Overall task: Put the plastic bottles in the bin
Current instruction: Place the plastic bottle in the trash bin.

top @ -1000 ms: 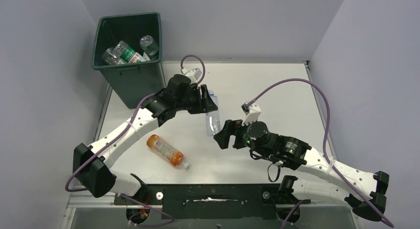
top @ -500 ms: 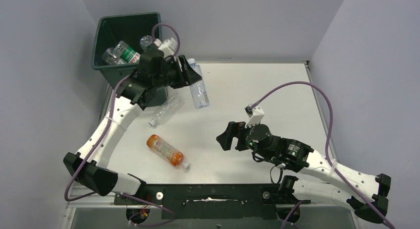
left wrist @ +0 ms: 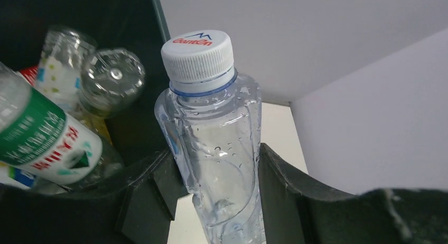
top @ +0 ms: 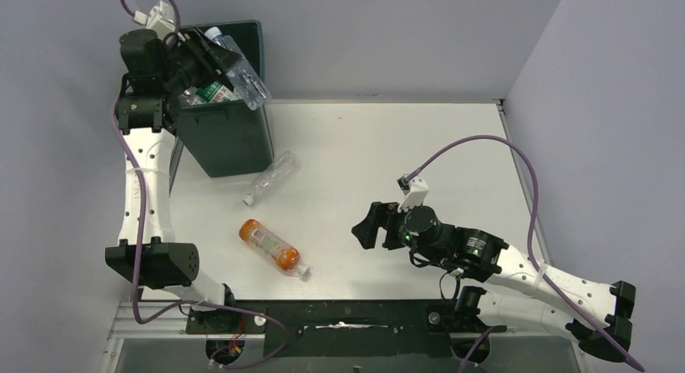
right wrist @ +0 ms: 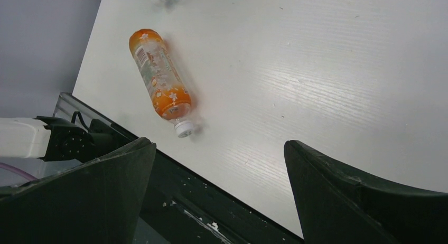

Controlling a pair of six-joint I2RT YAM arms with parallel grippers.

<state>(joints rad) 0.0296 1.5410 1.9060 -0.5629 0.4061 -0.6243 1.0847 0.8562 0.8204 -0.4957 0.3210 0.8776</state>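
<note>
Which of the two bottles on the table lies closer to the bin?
The clear bottle, beside the bin; the orange bottle lies clearly farther from it.

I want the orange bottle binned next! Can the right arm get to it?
Probably yes. The right pincer is open and empty, and the orange bottle lies on its side on the table left of it, with nothing between them. The left pincer is away at the bin, holding a clear bottle.
</note>
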